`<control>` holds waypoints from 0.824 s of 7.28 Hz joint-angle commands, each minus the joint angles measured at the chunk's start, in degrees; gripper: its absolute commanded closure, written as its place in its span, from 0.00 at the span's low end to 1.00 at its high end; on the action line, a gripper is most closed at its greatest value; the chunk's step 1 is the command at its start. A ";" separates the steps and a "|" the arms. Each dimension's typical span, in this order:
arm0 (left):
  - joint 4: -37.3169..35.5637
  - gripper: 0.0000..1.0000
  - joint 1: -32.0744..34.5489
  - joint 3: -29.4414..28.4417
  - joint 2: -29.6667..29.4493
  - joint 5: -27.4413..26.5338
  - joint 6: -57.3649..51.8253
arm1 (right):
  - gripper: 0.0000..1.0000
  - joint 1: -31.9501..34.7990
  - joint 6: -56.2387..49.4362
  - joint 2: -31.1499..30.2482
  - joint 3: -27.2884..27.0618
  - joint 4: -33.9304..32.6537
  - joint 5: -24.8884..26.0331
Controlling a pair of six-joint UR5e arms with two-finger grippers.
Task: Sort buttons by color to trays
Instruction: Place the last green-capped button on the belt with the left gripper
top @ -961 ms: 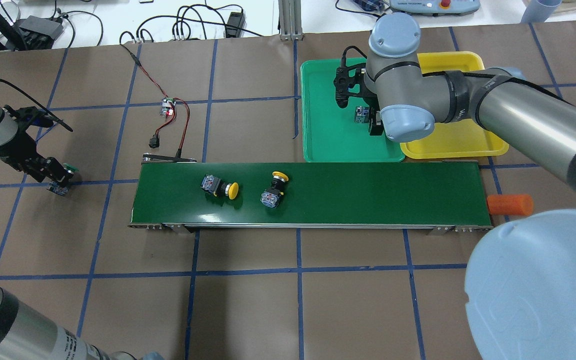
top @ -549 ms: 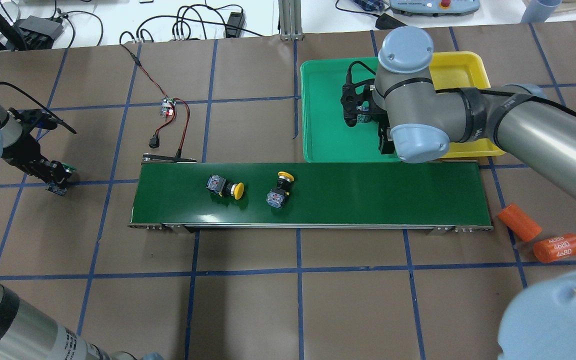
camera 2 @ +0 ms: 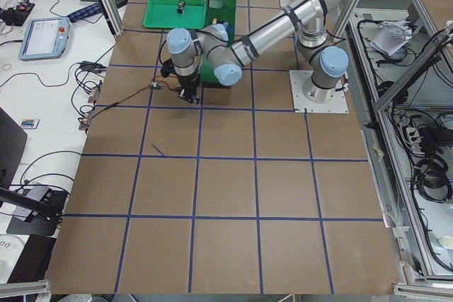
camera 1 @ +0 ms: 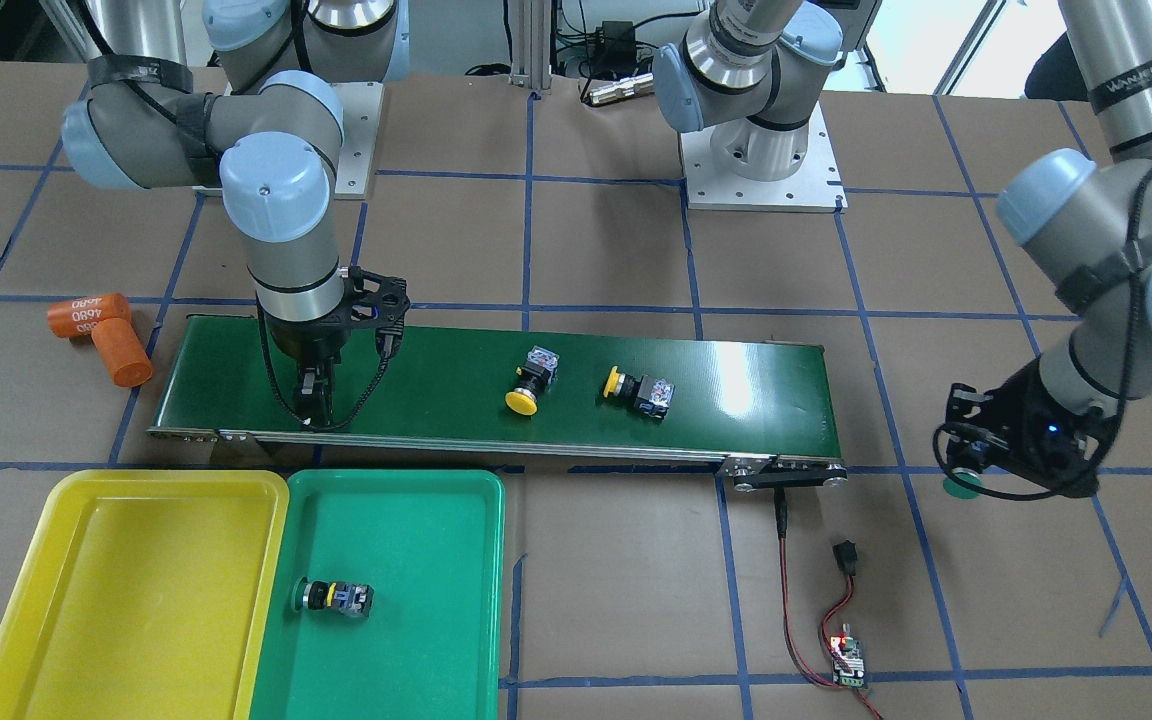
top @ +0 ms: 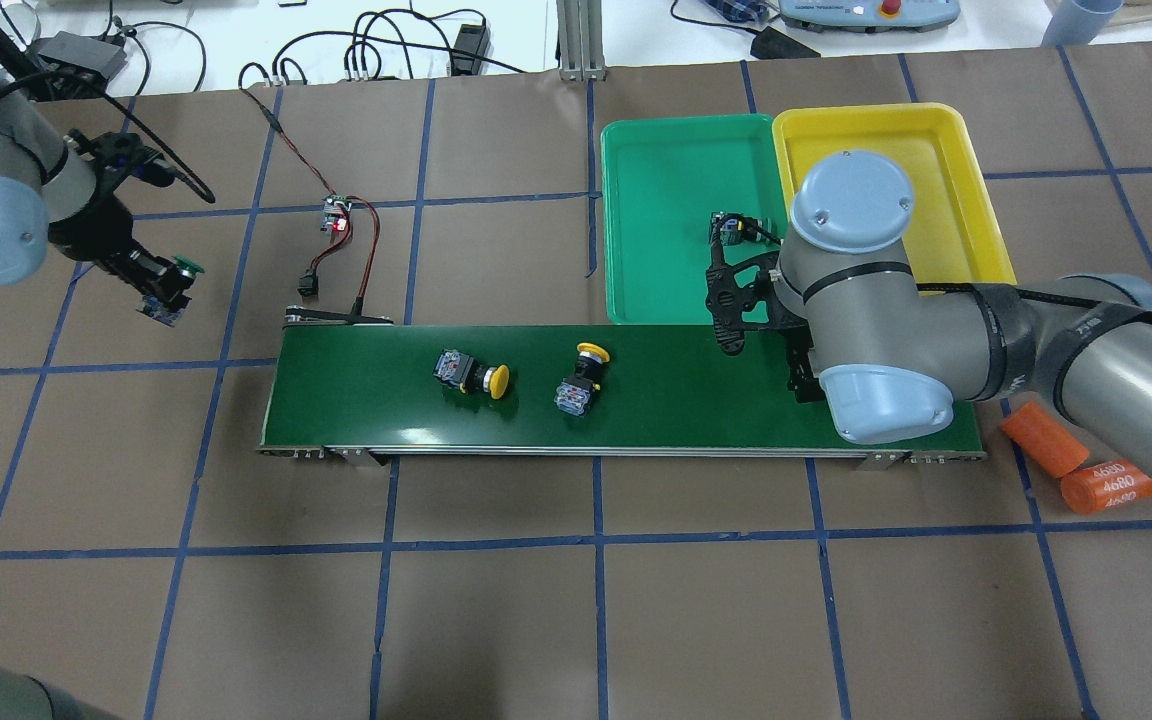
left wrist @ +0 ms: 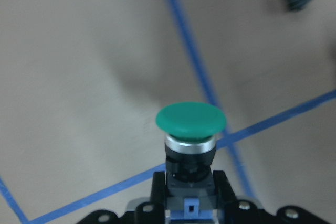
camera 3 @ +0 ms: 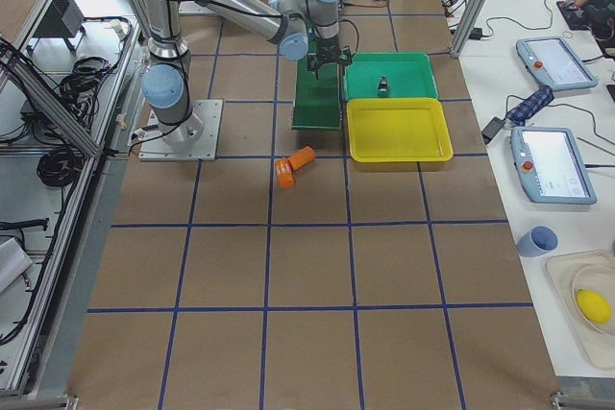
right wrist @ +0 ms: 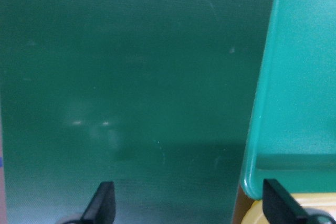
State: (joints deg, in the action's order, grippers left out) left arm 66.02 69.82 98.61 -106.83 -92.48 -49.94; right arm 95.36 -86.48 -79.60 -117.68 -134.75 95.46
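Here, a brown-papered table point(top: 496, 620) gridded with blue tape carries a long dark-green conveyor belt point(top: 356, 390) across its centre. Beyond the belt's far edge, toward the robot's right, a green tray point(top: 656, 180) and a yellow tray point(top: 946, 170) sit side by side with their long rims touching.

The right gripper point(camera 1: 314, 398) hangs over the belt's right-hand end, just beside the green tray's near rim. Its wrist camera shows the fingers spread wide with nothing between them. The left gripper point(top: 164, 290) is poised above the table, well off the belt's opposite end. It is clamped on the black body of the held green button point(left wrist: 191, 121), whose cap points away from the wrist.

Two orange cylinders point(top: 1041, 438) lie close together on the table off the belt's right-hand end, one of them marked 4680.

The second green button point(camera 1: 334, 597) lies on its side in the green tray, near the rim shared with the yellow tray. Two yellow buttons lie around the middle of the belt, near each other but apart. The first yellow button point(top: 471, 372) has its cap toward the robot's right. The other yellow button point(top: 581, 378) has its cap toward the belt's far edge.

A small circuit board point(top: 338, 215) with a red light lies beyond the belt's far edge, near its left-hand end, with red and black wire trailing from it.
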 commanded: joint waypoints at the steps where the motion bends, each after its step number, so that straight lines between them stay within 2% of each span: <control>1: 0.95 1.00 9.50 3.94 6.44 -0.25 -0.24 | 0.01 -0.52 17.30 -0.12 0.77 -0.34 -0.27; 3: -0.35 1.00 17.24 8.94 9.43 -0.59 -0.68 | 0.01 -2.01 36.03 -0.12 2.01 0.01 -0.62; 6: -5.89 1.00 18.42 13.18 9.19 -0.87 -7.60 | 0.00 -2.02 63.27 -0.82 2.28 0.28 -0.71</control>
State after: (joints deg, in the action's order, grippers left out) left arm 62.18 87.79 110.27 -97.52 -93.61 -54.31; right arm 93.37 -35.24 -80.13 -115.50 -134.65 94.83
